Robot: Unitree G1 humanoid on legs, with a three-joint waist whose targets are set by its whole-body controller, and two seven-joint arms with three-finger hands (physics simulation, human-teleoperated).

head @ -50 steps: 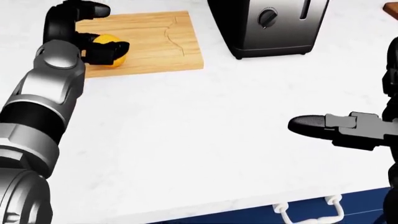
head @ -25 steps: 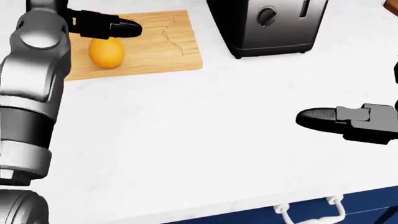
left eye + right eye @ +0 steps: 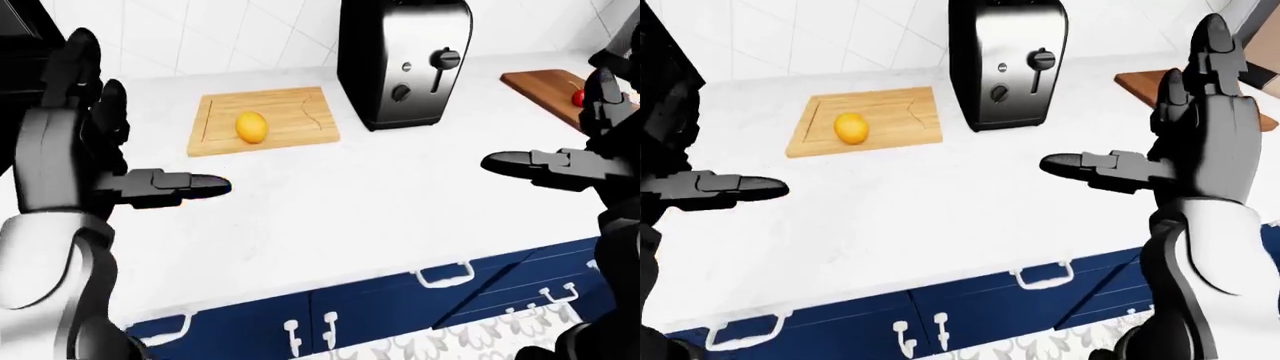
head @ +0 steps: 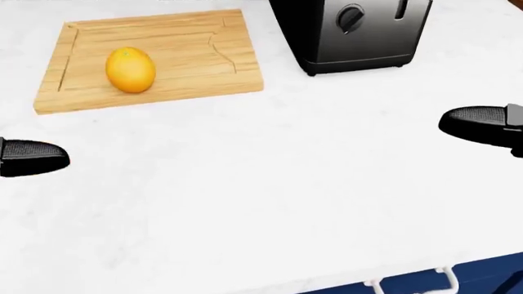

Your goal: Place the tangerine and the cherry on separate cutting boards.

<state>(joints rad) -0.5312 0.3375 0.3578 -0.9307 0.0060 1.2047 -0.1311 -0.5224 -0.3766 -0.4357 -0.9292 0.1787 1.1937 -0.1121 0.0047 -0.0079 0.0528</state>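
Tangerine [image 4: 130, 70] on light cutting board [image 4: 204, 73], toaster [image 3: 405, 64] between it and darker board [image 3: 545, 82], cherry [image 3: 578, 98] there in left-eye view only, left hand [image 3: 70, 150] and right hand [image 3: 1205, 142] open, empty.

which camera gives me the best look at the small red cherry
The left-eye view. There the small red cherry shows at the right edge, lying on the dark wooden cutting board, partly behind the robot's right hand. In the right-eye view that hand covers the cherry's spot, and the head view does not reach it.
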